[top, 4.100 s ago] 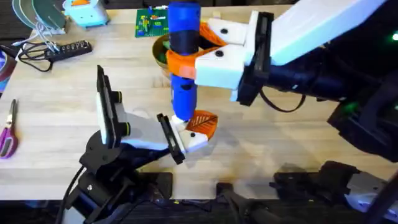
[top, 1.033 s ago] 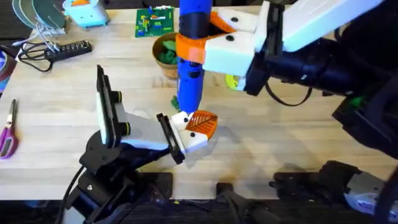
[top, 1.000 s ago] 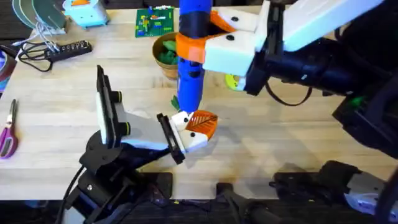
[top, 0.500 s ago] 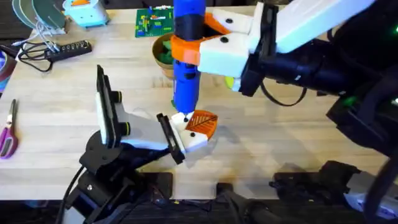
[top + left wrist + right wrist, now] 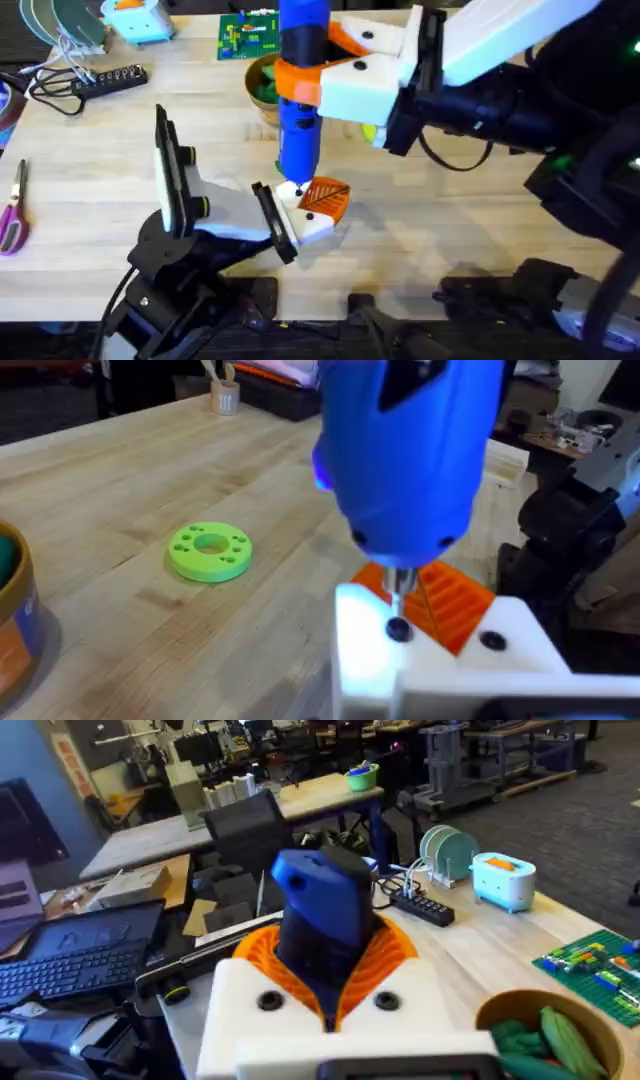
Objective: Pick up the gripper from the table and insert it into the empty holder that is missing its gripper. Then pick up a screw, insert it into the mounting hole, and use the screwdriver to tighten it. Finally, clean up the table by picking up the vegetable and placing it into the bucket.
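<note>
round orange-brown bucket with tan rim (image 5: pixel 262 88): far edge of tabletop, green toy vegetables inside | no legible writing | right gripper (image 5: pixel 318 72): clamped on upright bright blue pen-shaped screwdriver (image 5: pixel 298 110), bit on white holder (image 5: pixel 305 222) with orange ribbed gripper (image 5: pixel 325 198) | left gripper (image 5: pixel 290 225): holds nothing, holder is part of it

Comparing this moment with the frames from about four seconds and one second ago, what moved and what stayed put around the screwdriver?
The right gripper, clamped on the screwdriver throughout, drifted right and away by a second ago, then came back left, the bit staying on the screw in the holder. The left gripper stayed still, its own holder and orange gripper in place. The bucket and green disc did not move.
</note>
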Robot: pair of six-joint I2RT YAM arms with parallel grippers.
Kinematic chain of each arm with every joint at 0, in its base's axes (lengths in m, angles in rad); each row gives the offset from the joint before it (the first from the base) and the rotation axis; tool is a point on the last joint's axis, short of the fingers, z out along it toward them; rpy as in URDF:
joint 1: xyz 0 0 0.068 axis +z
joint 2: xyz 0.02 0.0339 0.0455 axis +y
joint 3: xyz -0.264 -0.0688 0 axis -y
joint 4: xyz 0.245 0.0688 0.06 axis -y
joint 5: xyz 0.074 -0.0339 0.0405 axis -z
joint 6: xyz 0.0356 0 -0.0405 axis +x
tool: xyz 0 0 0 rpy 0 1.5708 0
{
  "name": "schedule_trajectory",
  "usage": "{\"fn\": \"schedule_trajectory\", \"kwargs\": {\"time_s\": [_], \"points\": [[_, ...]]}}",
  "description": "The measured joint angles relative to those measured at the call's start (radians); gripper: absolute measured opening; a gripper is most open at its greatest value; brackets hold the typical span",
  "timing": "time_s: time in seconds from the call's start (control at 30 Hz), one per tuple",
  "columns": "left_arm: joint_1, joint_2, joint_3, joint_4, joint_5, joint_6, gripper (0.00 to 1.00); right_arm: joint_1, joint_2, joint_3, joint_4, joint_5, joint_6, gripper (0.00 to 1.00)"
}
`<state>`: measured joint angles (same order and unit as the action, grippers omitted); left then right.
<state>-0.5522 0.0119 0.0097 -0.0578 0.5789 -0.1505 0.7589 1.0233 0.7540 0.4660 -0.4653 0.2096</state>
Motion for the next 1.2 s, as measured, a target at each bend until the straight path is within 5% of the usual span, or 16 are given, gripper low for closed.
{"fn": "schedule_trajectory", "kwargs": {"time_s": [0.83,1.07,1.2], "points": [[0.000,0.000,0.000,0.000,0.000,0.000,0.015,-0.009,0.022,0.000,0.059,-0.006,0.027,0.024],[0.000,0.000,0.000,0.000,0.000,0.000,0.015,-0.090,-0.053,0.000,0.049,-0.008,0.010,0.024],[0.000,0.000,0.000,0.000,0.000,0.000,0.015,-0.170,-0.050,0.000,-0.047,0.006,-0.121,0.024]]}}
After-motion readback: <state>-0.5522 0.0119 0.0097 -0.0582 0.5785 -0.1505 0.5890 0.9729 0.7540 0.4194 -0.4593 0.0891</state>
